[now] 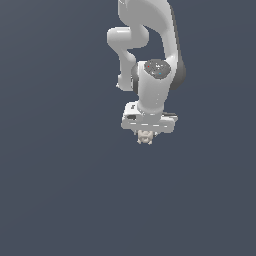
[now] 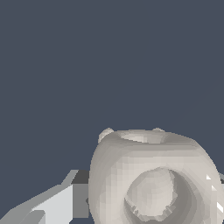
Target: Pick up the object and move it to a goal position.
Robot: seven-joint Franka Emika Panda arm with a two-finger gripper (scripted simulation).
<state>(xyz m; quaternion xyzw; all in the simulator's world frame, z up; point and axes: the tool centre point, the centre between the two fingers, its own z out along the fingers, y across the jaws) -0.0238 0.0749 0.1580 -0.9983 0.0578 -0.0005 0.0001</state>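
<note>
Under tool (image 1: 145, 134) | object (image 1: 145, 137): cream, lumpy, knobbed; hollow centre

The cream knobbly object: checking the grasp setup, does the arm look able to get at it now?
Probably yes: the gripper sits right over the object, which fills the wrist view beside one of its fingers; nothing intervenes.

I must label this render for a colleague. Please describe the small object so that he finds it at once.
Find the white robot arm against the plain dark grey background and follow it to the gripper. The object sits at its tip: tiny, cream, lumpy, with rounded knobs on its edge.
</note>
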